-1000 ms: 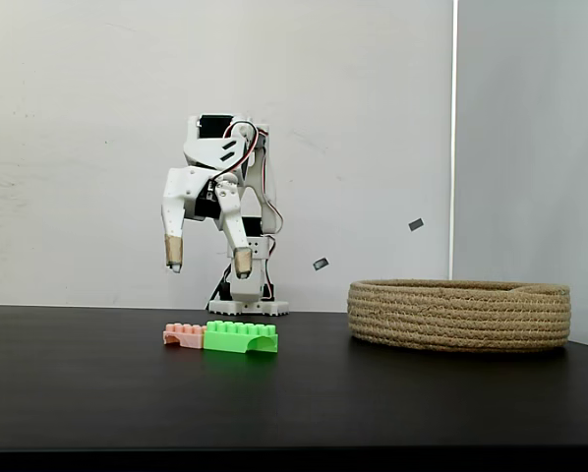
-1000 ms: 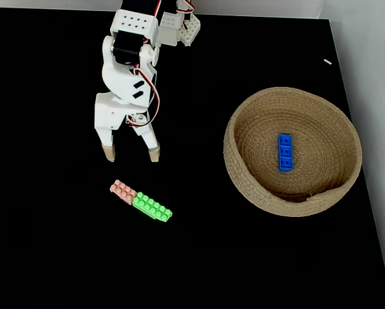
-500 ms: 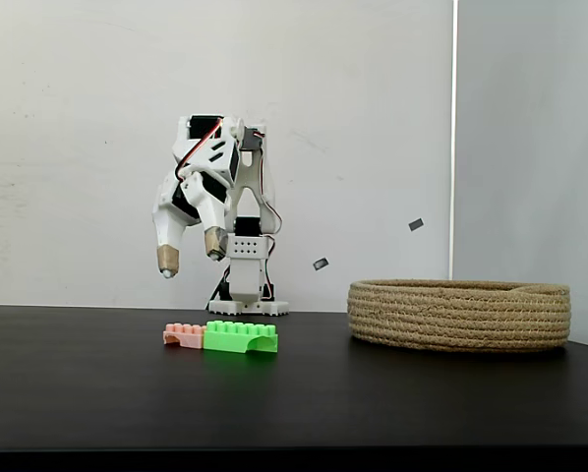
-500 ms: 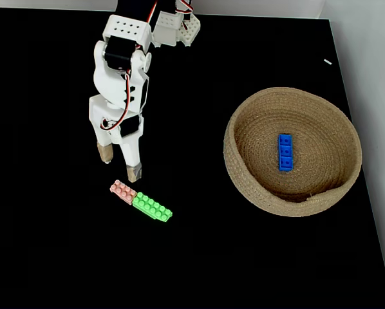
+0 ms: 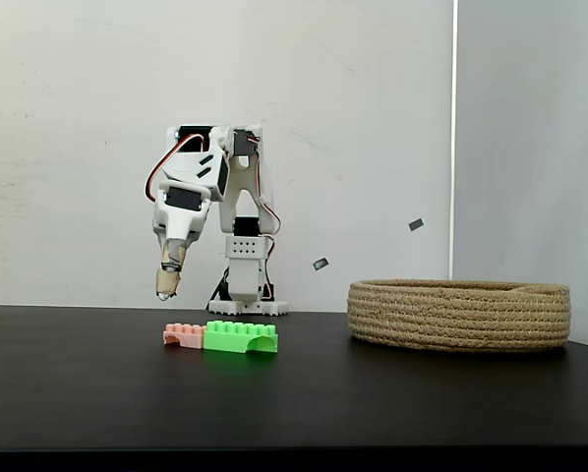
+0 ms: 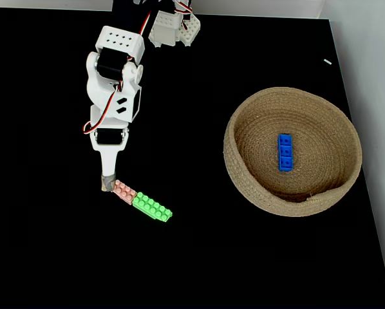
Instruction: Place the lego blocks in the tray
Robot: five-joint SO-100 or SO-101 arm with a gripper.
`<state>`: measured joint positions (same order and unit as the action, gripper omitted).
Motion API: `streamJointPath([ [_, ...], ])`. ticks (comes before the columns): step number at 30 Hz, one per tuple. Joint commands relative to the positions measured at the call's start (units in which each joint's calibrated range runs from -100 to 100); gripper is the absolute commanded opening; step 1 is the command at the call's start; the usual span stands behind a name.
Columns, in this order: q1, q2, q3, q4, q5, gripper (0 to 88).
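A salmon-pink lego block (image 5: 184, 335) (image 6: 123, 191) and a longer green one (image 5: 241, 337) (image 6: 152, 207) lie end to end on the black table. The blue block (image 6: 285, 152) rests inside the tray (image 5: 459, 315) (image 6: 239, 168), a wide coiled-rope basket at the right. My gripper (image 5: 165, 285) (image 6: 107, 183) points down, a little above the table. Its tip hovers just left of the pink block's end in both fixed views. Its fingers line up behind one another in both views, so the gap between them is hidden. Nothing visible is held.
The arm's white base (image 5: 247, 307) (image 6: 173, 29) stands at the back of the table near the wall. The table's right edge (image 6: 366, 193) runs just past the tray.
The wrist has turned, so the two spread fingers now overlap into one shape. The gripper has swung left and down toward the pink block. The blocks have not moved.
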<state>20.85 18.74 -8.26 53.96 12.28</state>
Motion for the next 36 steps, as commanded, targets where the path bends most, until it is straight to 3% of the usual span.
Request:
streamJointPath([
  [1, 0.51, -1.20, -2.00, 0.56, -1.71, 29.3],
  [36, 0.01, 6.28, -11.66, 3.31, -3.32, 27.6],
])
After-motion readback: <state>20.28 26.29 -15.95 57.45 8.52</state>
